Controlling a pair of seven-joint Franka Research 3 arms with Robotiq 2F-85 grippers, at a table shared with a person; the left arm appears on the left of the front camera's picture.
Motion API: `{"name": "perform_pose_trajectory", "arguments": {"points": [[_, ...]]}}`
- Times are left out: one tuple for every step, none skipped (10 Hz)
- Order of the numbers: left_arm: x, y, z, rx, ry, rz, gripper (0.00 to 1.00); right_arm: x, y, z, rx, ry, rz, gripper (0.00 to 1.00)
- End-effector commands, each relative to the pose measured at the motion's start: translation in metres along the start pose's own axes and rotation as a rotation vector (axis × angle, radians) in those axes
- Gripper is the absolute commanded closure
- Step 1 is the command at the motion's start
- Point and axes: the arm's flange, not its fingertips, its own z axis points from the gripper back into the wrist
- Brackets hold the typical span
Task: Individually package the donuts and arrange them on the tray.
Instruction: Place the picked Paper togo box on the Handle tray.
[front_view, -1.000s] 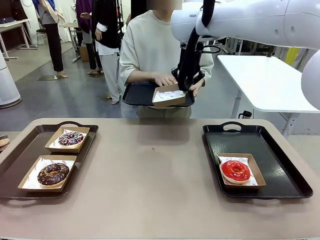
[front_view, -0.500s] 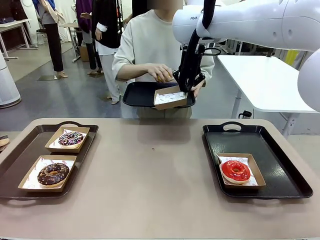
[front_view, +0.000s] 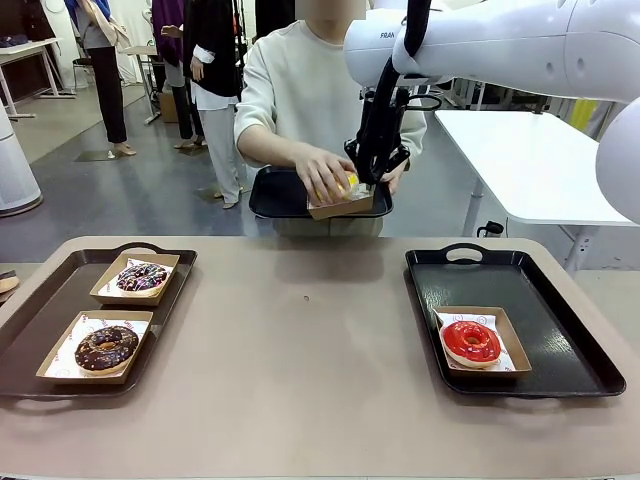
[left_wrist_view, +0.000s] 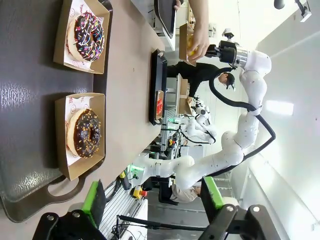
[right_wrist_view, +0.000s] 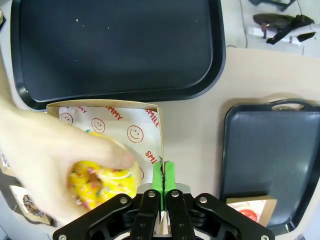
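Counting four donuts (front_view: 107, 347), four boxes (front_view: 340, 205), three trays (front_view: 520, 330), right jaws clamped on box, left jaws apart

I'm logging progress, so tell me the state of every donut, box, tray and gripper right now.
yellow donut: in the person's hand, going into the held box
held box: pinched at its edge
right gripper: shut on the held box
left gripper: open, empty
red donut: boxed, on right tray
dark chocolate donut: boxed, on left tray
sprinkled chocolate donut: boxed, on left tray

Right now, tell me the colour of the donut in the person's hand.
Yellow donut with coloured sprinkles; right wrist view shows it best.
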Motion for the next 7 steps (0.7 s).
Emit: {"name": "perform_pose_trajectory", "arguments": {"points": [[-0.0004, -0.001, 0.0009, -0.001, -0.003, -0.003, 0.0, -0.0022, 0.0016, 0.0034, -0.011, -0.009, -0.019, 1.0], [-0.0004, -0.001, 0.0009, -0.001, -0.003, -0.003, 0.0, -0.0022, 0.0016, 0.0034, -0.011, -0.009, -0.019, 1.0], [-0.0004, -0.001, 0.0009, -0.001, -0.003, -0.003, 0.0, -0.0022, 0.0016, 0.0034, -0.011, -0.009, -0.019, 1.0], [-0.0004, -0.001, 0.0009, -0.001, -0.003, -0.003, 0.0, -0.0022, 0.0016, 0.0034, -0.011, -0.009, -0.019, 1.0], [-0.0004, -0.001, 0.0009, -0.001, -0.003, -0.003, 0.0, -0.0022, 0.0016, 0.0034, -0.011, -0.009, -0.019, 1.0], [-0.0004, -0.001, 0.0009, -0.001, -0.003, -0.003, 0.0, -0.0022, 0.0016, 0.0034, -0.011, -0.009, -0.019, 1.0], [-0.0004, -0.001, 0.0009, -0.001, -0.003, -0.003, 0.0, -0.0022, 0.0016, 0.0034, -0.011, -0.009, -0.019, 1.0]]}}
